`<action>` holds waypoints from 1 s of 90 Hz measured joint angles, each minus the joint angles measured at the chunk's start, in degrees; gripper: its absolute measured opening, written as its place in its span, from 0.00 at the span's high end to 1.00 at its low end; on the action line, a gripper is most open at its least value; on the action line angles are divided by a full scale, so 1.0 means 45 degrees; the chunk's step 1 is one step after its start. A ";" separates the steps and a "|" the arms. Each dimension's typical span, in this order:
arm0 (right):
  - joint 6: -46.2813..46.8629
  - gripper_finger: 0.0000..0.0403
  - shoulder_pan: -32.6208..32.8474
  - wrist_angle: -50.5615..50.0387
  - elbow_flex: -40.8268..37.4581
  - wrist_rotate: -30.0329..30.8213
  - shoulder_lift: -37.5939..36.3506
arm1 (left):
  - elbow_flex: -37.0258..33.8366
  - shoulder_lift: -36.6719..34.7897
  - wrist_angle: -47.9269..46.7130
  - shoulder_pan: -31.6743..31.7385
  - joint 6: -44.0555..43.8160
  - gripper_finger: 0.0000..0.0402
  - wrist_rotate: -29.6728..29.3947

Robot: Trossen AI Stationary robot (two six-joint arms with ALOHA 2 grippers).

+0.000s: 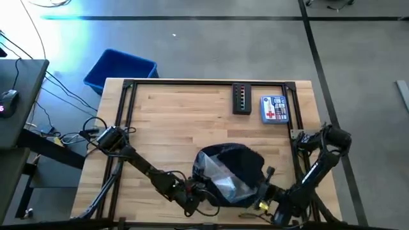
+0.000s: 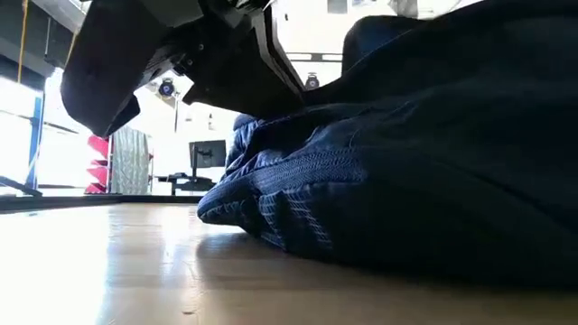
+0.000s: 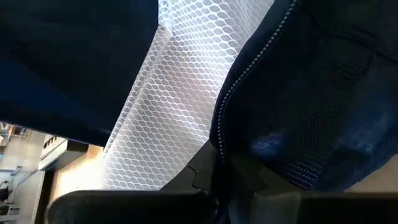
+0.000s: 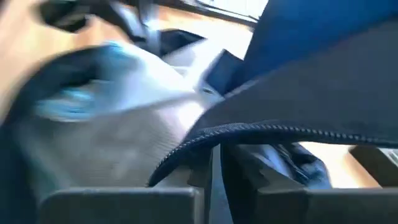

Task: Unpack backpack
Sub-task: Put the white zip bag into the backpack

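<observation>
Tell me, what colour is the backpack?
Dark navy blue backpack, clearest in the low view.

Grey concrete floor (image 1: 211, 51) surrounds the pale wooden bench (image 1: 179, 121), crossed by a dark line (image 1: 192, 18) at the far side. A bright blue bin (image 1: 120, 69) stands on the floor by the bench's far left corner. Cables (image 1: 61, 96) trail on the left. Bright windows (image 2: 54, 135) light the room beyond
</observation>
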 joint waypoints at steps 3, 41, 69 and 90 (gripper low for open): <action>-0.1199 0.96 -0.0041 0.0925 0.0000 -0.0004 0.0000 | 0.0000 0.0000 0.0000 0.0024 -0.0105 1.00 0.0005; -0.9851 0.96 -0.2399 0.7344 0.0005 -0.5796 0.0000 | 0.0000 -0.0080 -0.0151 -0.0063 -0.0302 0.97 0.1935; -0.8602 0.96 -0.2913 0.6119 0.0005 -0.6426 0.0000 | 0.0000 -0.1205 -0.1071 -0.1459 -0.0372 0.89 0.0993; -0.8641 0.96 -0.2904 0.6124 0.0005 -0.6300 0.0000 | 0.0019 -0.0955 0.1900 -0.0774 0.0683 0.91 0.2876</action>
